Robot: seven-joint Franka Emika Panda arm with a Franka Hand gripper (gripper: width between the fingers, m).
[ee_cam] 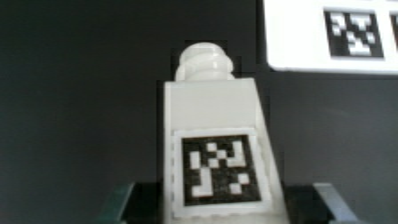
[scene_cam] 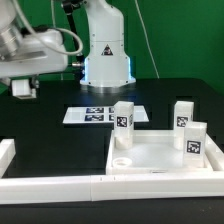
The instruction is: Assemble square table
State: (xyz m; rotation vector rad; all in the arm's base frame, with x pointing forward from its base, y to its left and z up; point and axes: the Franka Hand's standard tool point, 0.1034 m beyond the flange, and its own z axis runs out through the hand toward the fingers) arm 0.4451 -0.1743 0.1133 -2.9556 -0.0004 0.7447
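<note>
Long white border rails [scene_cam: 60,184] run along the near edge of the black table [scene_cam: 40,125] in the exterior view. Just behind them lies the large white square plastic slab with raised rim [scene_cam: 160,155], with three small white tagged leg blocks standing upright on or beside it: one [scene_cam: 123,117], another [scene_cam: 183,114], a third [scene_cam: 195,140]. Behind lies the marker board [scene_cam: 88,114]. Up at that view's left, the gripper [scene_cam: 22,88] cannot be judged there; the wrist view shows its dark fingers [ee_cam: 134,198] flanking a fourth white tagged leg block [ee_cam: 215,140], apparently clamped.

white leg block [ee_cam: 210,130] bears a black-white tag [ee_cam: 217,165].
</note>
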